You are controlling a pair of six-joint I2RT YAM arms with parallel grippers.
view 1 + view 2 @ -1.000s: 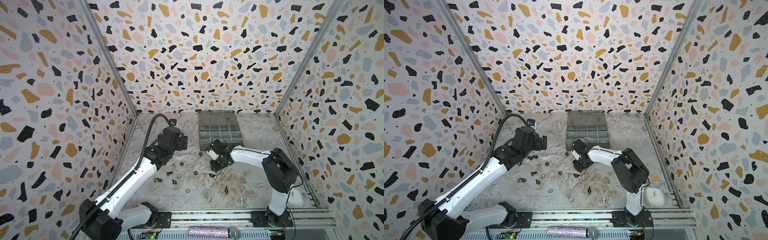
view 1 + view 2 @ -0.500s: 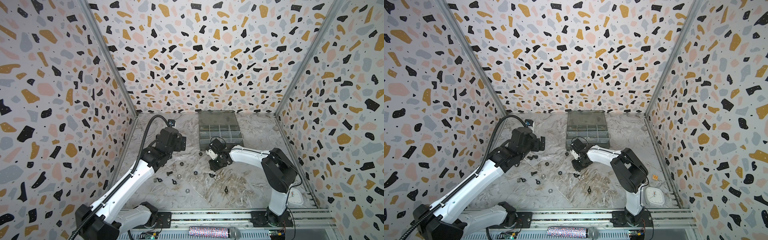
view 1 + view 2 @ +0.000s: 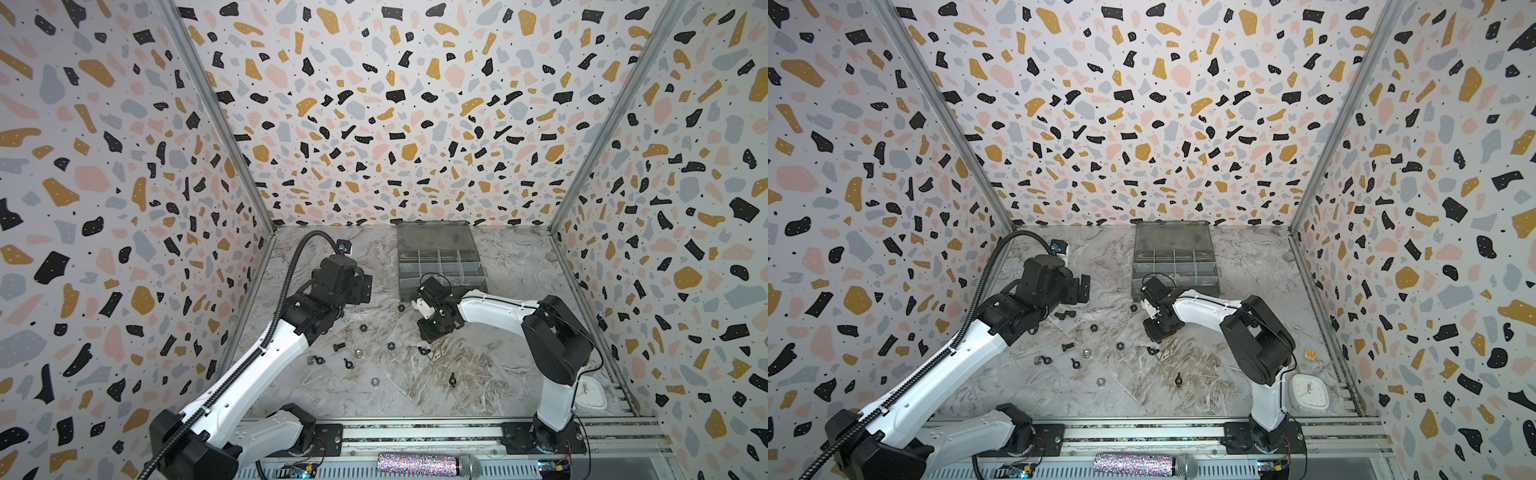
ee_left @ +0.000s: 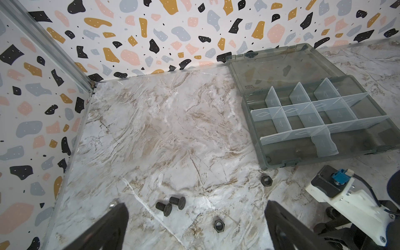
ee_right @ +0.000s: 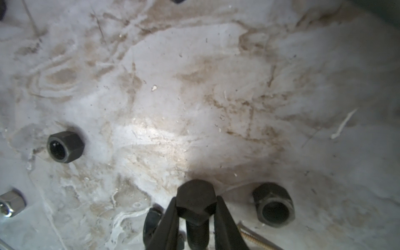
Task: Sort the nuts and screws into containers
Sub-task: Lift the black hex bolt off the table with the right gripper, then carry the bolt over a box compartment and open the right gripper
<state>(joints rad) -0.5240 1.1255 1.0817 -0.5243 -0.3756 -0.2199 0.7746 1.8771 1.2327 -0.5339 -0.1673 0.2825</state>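
The right gripper point(image 5: 195, 198) clamps 1 screw point(image 5: 197, 218) by its head, seemingly for the containers point(image 4: 287, 160), while the left gripper point(image 4: 195, 204) gapes empty near 2 screws point(image 4: 171, 205).

The left fingers point(image 4: 108, 229) spread wide; the right fingers point(image 5: 164, 225) pinch close, pointing down.

— What else sits on your marble table point(image 3: 1200, 399)?
— You have a white square clock point(image 3: 1309, 391) lying by the right wall, close to the front rail point(image 3: 1142, 434). Near it, farther back, there's a small orange tag point(image 3: 1310, 354) (its mark is too small to read).
— And past the rail?
— A glittery microphone point(image 3: 1142, 464) lies along it. Terrazzo-print walls point(image 3: 1142, 104) close you in on three sides.
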